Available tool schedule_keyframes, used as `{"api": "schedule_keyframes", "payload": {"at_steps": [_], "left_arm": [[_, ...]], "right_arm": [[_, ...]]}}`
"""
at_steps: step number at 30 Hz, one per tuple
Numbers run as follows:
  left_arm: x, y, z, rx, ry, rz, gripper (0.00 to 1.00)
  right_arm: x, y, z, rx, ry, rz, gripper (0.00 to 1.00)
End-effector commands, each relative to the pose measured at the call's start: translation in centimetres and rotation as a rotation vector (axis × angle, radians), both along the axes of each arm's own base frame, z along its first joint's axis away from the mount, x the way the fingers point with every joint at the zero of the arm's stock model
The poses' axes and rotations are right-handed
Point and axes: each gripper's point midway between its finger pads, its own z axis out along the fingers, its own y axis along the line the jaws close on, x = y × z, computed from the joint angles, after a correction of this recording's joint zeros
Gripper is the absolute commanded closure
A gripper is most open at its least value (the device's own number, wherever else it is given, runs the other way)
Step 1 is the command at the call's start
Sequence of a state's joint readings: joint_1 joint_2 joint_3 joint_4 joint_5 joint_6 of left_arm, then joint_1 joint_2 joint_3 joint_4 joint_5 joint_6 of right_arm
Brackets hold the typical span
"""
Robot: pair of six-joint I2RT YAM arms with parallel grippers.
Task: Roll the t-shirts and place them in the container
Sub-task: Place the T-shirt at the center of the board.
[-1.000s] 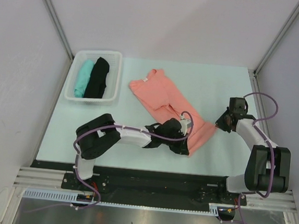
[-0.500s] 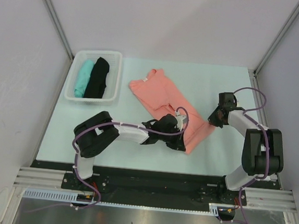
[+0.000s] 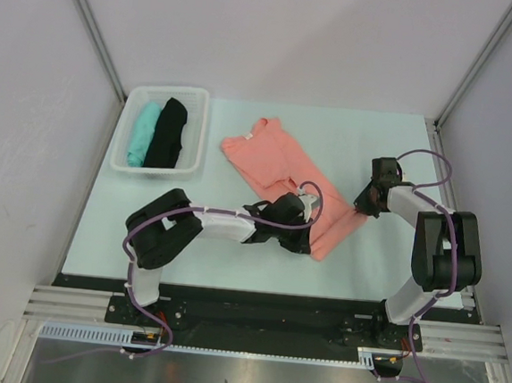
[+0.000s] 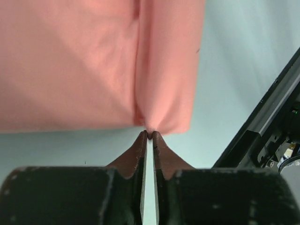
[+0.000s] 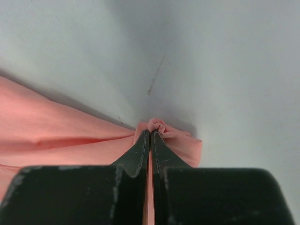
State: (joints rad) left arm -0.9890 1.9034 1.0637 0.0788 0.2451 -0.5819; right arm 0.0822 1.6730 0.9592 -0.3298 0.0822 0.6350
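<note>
From above, the pink shirt [image 3: 268, 161] lies flat on the table [image 3: 376, 148] just right of the basket [image 3: 120, 157], its neck end nearest the basket and its hem farthest from it. The basket holds a teal shirt [image 3: 141, 132] and a black shirt [image 3: 166, 133], both rolled. The left gripper [image 3: 303, 243] sits at the hem corner nearer the basket, and the right gripper [image 3: 363, 206] at the corner farthest from it. If one arm turns the hem toward the basket faster than the other, the roll will likely come out skewed or cone-shaped. In the left wrist view, the left gripper [image 4: 150, 134] is clenched on the very edge of the pink shirt [image 4: 70, 61]. Only a sliver of cloth puckers between the tips and a thin slit shows between the jaws. That bite looks shallow, so a tug toward the basket could pull the hem free and leave that side flat on the table [image 4: 243, 56]. In the right wrist view, the right gripper [image 5: 150, 132] is pinched tight on a small bunched knot at the corner of the pink shirt [image 5: 56, 136]. That grip looks firmer, but the wad may start the roll lumpy. The tips also ride close to the table [image 5: 211, 56], so they could drag on it.
</note>
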Motion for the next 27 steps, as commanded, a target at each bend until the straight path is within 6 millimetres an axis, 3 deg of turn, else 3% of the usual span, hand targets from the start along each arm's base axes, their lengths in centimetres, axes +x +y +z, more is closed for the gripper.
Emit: {"api": "schedule_keyframes", "payload": {"at_steps": [1, 6, 9, 13, 14, 15, 22, 24, 27], "left_arm": [[0.6, 0.5, 3.5, 0.031, -0.069, -0.026, 0.82], [1.5, -0.5, 7.1, -0.002, -0.128, -0.045, 0.66], [2.4, -2.0, 9.8, -0.042, -0.168, -0.06, 0.65], [3.2, -3.0, 11.4, -0.068, -0.193, -0.063, 0.66], [3.6, -3.3, 10.8, -0.059, -0.191, -0.054, 0.66], [4.1, -4.1, 11.8, -0.081, -0.204, -0.052, 0.66], [6.1, -7.8, 12.7, -0.115, -0.212, -0.062, 0.7], [6.8, -8.3, 12.4, -0.104, -0.223, -0.049, 0.73], [7.1, -8.5, 9.9, -0.072, -0.2, -0.045, 0.78]], "right_arm": [[2.8, -0.6, 1.3, -0.037, -0.1, -0.021, 0.99], [2.6, -0.6, 1.3, -0.042, -0.094, -0.016, 0.99], [2.6, -0.6, 1.5, -0.045, -0.097, -0.013, 0.99], [2.7, -0.3, 1.5, -0.038, -0.101, -0.002, 0.99], [2.7, -0.3, 1.5, -0.038, -0.102, -0.002, 0.99], [2.7, -0.2, 1.5, -0.038, -0.102, 0.001, 0.99], [2.5, 0.0, 1.1, -0.045, -0.088, 0.003, 0.99], [2.6, 0.1, 1.0, -0.042, -0.089, 0.004, 0.99], [2.6, 0.3, 1.3, -0.035, -0.096, 0.011, 0.99]]}}
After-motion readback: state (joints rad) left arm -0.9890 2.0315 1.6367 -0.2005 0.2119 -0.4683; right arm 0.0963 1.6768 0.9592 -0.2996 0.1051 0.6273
